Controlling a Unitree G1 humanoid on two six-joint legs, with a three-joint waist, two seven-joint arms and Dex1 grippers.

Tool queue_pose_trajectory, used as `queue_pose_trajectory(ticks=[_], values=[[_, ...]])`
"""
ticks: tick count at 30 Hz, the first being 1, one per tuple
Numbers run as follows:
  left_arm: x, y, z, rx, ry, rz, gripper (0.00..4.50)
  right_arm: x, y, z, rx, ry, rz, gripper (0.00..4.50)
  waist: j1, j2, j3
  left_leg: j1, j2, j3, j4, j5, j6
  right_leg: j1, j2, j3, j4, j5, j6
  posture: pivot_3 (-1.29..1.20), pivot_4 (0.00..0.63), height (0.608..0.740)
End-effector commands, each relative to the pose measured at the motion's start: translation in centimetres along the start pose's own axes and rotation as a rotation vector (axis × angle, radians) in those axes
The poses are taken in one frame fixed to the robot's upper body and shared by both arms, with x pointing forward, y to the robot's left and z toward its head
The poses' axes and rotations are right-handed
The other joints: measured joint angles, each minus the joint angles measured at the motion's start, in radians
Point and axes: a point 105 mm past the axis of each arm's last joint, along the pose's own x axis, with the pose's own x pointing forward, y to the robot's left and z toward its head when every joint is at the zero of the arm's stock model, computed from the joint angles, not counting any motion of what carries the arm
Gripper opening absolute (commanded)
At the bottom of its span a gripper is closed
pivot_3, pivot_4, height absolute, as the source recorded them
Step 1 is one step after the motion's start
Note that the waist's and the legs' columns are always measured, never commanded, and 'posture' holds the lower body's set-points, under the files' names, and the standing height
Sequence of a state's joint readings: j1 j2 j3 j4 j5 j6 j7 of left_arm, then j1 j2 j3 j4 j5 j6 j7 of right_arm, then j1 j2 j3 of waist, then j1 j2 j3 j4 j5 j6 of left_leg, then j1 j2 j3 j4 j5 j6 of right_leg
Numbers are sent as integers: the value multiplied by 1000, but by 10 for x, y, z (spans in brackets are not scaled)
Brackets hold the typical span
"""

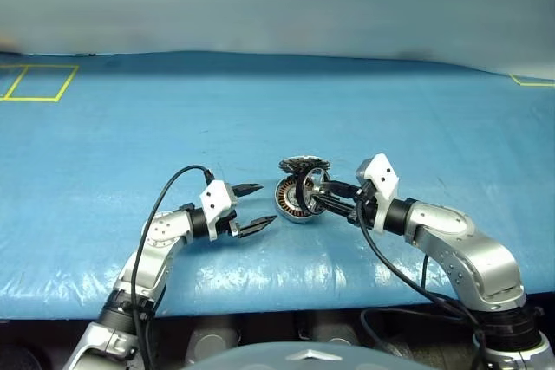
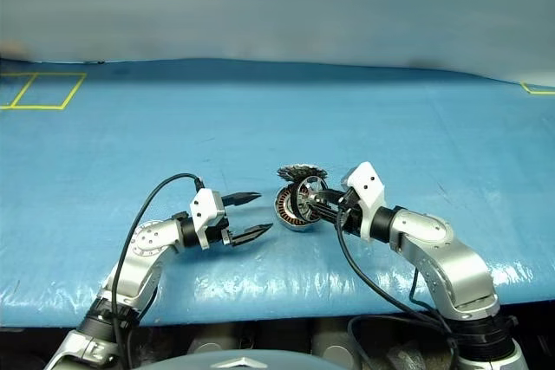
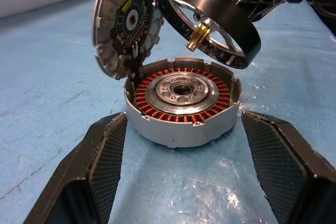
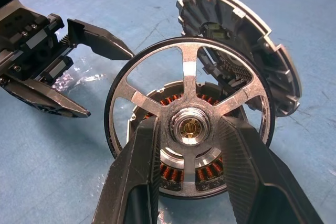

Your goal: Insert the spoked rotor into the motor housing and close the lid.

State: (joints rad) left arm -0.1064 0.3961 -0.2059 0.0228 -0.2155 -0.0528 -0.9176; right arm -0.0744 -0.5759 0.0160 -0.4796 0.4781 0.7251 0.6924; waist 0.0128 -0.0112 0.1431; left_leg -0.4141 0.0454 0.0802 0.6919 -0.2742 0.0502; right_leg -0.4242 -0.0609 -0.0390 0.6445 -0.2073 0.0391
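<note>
No brand, label or readable writing showed on any part; the lid carried only a small yellow patch whose marks I could not make out.

My right claw [image 1: 323,196] reached in forward and to the left, tilted a little downward, its two black fingers [image 4: 137,174] clenched on the silver hub of the spoked rotor [image 4: 189,124], a flat dark ring with thin silver spokes. I held the rotor on edge, tilted, just above and beside the open mouth of the motor housing [image 3: 184,103], not seated in it.

The motor housing, a shallow round silver-grey shell with a ring of copper windings inside, sat on the blue-covered bench [image 1: 277,110] between my two claws. The lid [image 3: 127,22], a round silver-grey ribbed disc, stood nearly upright at the housing's far rim, touching it.

My left claw [image 1: 255,208] hovered near the housing, pointing roughly level toward it, its fingers [image 3: 100,174] released and spread wide to either side, grasping nothing.
</note>
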Motion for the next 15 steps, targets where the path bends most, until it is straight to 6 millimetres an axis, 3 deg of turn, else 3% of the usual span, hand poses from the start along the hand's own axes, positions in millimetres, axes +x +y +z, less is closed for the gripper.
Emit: queue_pose_trajectory(ticks=[1, 15], values=[[2, -2, 12, 34, -38, -9, 3735, 1, 8, 17, -40, -60, 38, 1295, 1, 0, 0, 0, 0, 0, 0, 0, 0, 0, 0, 0, 0, 0, 0, 0, 150, 740], [4, -5, 13, 39, -36, -19, 3735, 9, 4, 1, -11, 5, 25, 1295, 0, 0, 0, 0, 0, 0, 0, 0, 0, 0, 0, 0, 0, 0, 0, 0, 150, 740]])
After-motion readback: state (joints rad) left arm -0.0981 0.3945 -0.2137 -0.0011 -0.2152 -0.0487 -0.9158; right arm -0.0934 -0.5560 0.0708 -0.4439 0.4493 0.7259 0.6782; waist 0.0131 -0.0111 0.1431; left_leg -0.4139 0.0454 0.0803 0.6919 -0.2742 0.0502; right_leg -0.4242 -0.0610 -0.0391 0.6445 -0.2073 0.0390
